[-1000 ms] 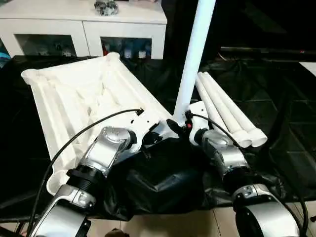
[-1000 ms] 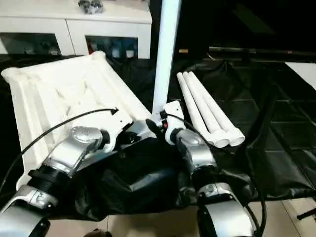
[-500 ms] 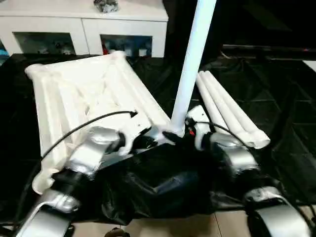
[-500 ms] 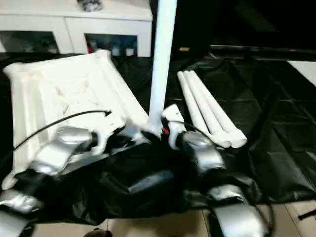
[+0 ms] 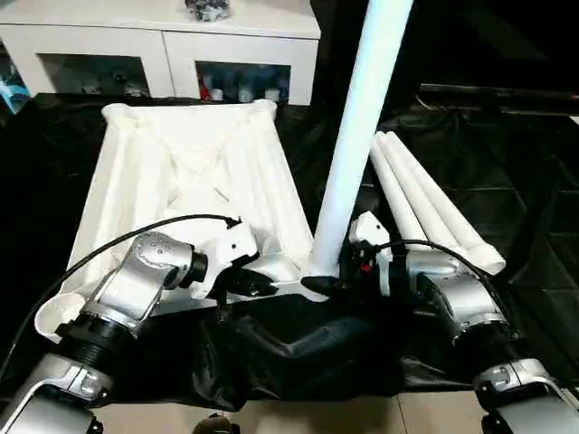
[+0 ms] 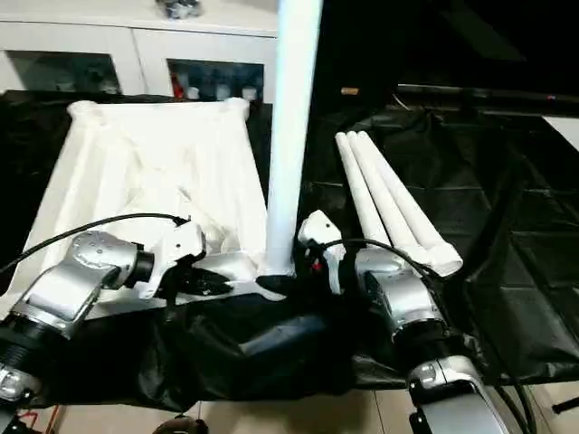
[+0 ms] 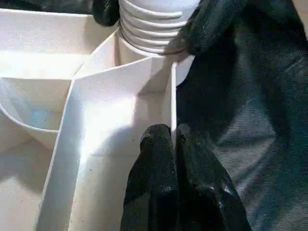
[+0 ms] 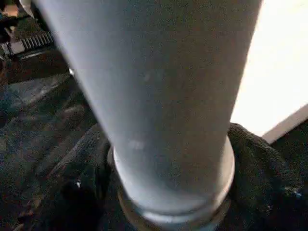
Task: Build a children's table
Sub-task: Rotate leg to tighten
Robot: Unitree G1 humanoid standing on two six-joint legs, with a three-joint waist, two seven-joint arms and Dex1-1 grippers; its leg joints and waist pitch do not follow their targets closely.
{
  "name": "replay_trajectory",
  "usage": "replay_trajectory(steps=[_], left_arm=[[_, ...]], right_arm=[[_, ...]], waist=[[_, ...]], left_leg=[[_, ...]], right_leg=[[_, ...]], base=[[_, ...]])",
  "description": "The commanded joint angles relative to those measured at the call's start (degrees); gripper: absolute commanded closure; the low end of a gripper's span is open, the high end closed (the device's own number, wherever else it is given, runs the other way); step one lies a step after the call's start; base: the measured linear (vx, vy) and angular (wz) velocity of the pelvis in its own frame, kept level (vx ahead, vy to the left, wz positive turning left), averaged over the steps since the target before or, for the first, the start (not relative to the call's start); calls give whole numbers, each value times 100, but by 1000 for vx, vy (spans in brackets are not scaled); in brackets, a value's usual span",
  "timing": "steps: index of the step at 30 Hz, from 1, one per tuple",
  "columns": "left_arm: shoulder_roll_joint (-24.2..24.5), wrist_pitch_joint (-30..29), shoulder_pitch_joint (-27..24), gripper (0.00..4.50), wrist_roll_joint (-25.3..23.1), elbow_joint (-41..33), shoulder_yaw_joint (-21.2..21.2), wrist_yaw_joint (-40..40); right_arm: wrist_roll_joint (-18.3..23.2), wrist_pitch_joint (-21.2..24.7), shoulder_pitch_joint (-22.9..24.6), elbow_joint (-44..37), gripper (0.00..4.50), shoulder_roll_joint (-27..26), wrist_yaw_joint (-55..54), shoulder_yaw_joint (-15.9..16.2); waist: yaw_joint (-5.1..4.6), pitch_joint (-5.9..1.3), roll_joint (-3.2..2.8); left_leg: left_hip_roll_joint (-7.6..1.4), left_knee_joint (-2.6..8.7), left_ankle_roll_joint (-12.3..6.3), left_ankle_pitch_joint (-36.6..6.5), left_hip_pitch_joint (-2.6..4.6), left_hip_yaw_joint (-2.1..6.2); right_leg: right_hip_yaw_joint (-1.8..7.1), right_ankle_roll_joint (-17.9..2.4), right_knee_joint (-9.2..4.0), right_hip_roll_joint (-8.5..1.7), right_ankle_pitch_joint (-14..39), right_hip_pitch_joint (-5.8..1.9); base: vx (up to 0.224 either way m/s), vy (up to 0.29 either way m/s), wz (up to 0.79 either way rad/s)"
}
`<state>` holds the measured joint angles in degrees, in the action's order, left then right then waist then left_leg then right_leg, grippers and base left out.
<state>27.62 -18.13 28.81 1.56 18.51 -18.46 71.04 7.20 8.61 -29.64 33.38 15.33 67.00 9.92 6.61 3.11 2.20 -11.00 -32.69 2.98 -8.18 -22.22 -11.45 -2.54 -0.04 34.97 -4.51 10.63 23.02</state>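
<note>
The white table top [image 5: 181,181] lies upside down on the black cloth, ribbed underside up. One white leg [image 5: 362,117] stands upright in its near right corner socket, and the ridged end [image 7: 151,26] sits at the socket mouth. My right gripper [image 5: 326,283] is shut on the base of that leg [image 8: 159,96]. Just left of the socket, my left gripper [image 5: 258,286] is shut on a thin wall of the table top [image 7: 169,103], with its black fingers [image 7: 156,159] pinched on either side. Three more legs [image 5: 425,203] lie side by side on the cloth to the right.
A white cabinet [image 5: 163,45] with glass doors stands behind the table top, a small object on top of it. Black cloth [image 5: 507,163] covers the floor, bunched in folds [image 5: 289,348] between my forearms. Pale tile [image 5: 362,416] shows at the near edge.
The table top has swung round, its far end going right, so it now lies nearly square to me. The upright leg and both grippers went with it. The view has also shifted.
</note>
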Motion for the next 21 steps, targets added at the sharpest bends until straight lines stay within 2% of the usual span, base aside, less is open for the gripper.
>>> replay_trajectory(steps=[1,3,6,8,10,14,15,18,19,20,21], left_arm=[[-73,130,37,450,191,-232,-71,172],[-130,83,41,450,189,-197,-13,-7],[-375,-55,128,450,87,-26,150,-573],[-486,-88,185,450,42,74,205,-811],[-854,-220,380,450,-118,387,390,-1653],[-1225,-440,542,450,-304,613,521,-2553],[-1316,-519,564,450,-325,619,543,-2729],[-1532,-666,569,450,-338,536,572,-2989],[-1580,-679,544,450,-330,473,552,-2975],[-1603,-654,521,450,-317,438,519,-2922],[-1600,-613,487,450,-289,387,483,-2822]], right_arm=[[74,87,49,-118,145,6,123,102],[53,91,81,-102,159,-70,-32,82],[-50,108,23,166,164,-308,-780,-119],[-108,91,-34,334,165,-403,-1137,-202],[-262,72,-281,954,165,-733,-2369,-440],[-245,162,-494,1409,166,-1185,-3390,-655],[-254,146,-538,1488,166,-1308,-3585,-671],[-347,-86,-669,1728,166,-1603,-4043,-652],[-425,-232,-698,1790,166,-1666,-4099,-592],[-444,-349,-726,1851,166,-1695,-4043,-572],[-402,-381,-747,1878,166,-1707,-3939,-594]], waist=[[-28,-361,-46],[-27,-366,-35],[-43,-362,-44],[-60,-356,-29],[-112,-348,-30],[-208,-341,-21],[-209,-351,-26],[-235,-350,-25],[-238,-354,-31],[-243,-358,-6],[-234,-360,-16]], left_leg=[[-260,404,114,-1960,202,122],[-254,398,98,-1901,194,120],[-252,398,138,-1882,198,121],[-242,406,168,-1930,183,137],[-232,407,245,-2050,202,142],[-223,416,309,-2134,175,174],[-222,408,302,-2176,195,176],[-214,396,247,-2194,193,164],[-218,396,231,-2160,198,161],[-220,399,210,-2122,181,157],[-220,397,201,-2110,181,158]], right_leg=[[218,-1138,-428,-355,1474,-166],[219,-1134,-427,-361,1447,-172],[223,-1149,-424,-365,1453,-156],[215,-1109,-446,-382,1635,-177],[220,-1037,-467,-381,1902,-140],[211,-914,-510,-400,2232,-162],[204,-882,-519,-397,2285,-146],[211,-871,-538,-386,2253,-125],[214,-876,-528,-373,2149,-120],[209,-895,-518,-371,2032,-133],[208,-904,-510,-373,1988,-135]], base=[[0,0,0],[0,0,0],[0,0,0],[0,0,0],[0,0,0],[0,0,0],[0,0,0],[0,0,0],[0,0,0],[0,0,0],[0,0,0]])
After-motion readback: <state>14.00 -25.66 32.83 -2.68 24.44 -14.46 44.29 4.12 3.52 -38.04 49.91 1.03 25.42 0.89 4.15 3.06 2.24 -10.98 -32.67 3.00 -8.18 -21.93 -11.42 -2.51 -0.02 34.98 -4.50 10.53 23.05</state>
